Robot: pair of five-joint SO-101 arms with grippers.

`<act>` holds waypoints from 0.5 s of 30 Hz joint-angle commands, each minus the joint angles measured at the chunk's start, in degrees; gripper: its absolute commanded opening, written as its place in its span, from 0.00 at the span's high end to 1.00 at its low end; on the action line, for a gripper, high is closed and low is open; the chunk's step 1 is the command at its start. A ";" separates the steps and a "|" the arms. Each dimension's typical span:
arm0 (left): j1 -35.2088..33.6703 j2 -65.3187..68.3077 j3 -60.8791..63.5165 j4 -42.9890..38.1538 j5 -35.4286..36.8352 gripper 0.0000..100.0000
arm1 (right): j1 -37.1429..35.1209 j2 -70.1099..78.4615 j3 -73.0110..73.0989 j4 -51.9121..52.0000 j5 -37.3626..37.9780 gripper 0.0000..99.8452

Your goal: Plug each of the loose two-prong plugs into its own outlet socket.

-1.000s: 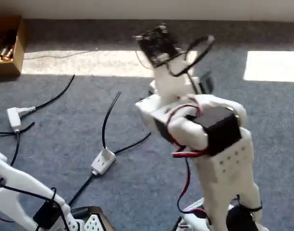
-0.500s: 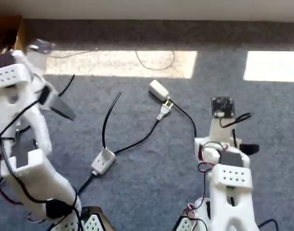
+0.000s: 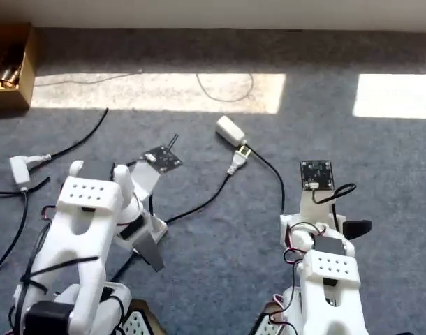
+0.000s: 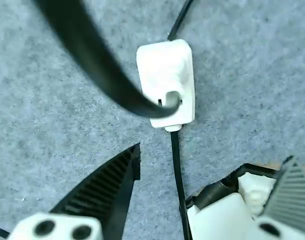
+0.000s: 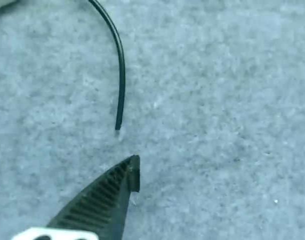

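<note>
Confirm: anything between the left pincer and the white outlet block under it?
Yes. In the left wrist view a thick black cable arcs across the white outlet block and ends at its face, nearer the camera than the block. The left pincer, open, would likely brush it if lowered on that side.

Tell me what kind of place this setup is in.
Probably an indoor room, with the arms working on a carpeted floor rather than a bare bench. Grey carpet covers the whole surface, patches of sunlight fall across it, and a wooden box sits at its edge.
</note>
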 commanded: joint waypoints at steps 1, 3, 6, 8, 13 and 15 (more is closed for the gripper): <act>1.80 -5.49 4.44 -2.81 0.70 0.63 | 0.22 -1.10 -0.31 -0.92 -0.09 0.41; 1.98 -5.49 6.73 -6.77 3.16 0.66 | 0.13 -1.10 -0.31 -0.92 -0.09 0.41; 2.07 -5.49 8.84 -11.96 4.22 0.67 | 0.13 -1.10 -0.40 -0.92 -0.09 0.41; 2.15 -5.49 9.80 -14.15 4.31 0.67 | 0.13 -1.10 -0.40 -0.92 -0.09 0.41; 2.15 -5.49 13.23 -18.99 4.31 0.67 | 0.13 -1.10 -0.22 -0.92 -0.09 0.41; 2.15 -5.49 14.90 -20.40 4.31 0.67 | 0.13 -1.10 -0.13 -1.01 -0.09 0.41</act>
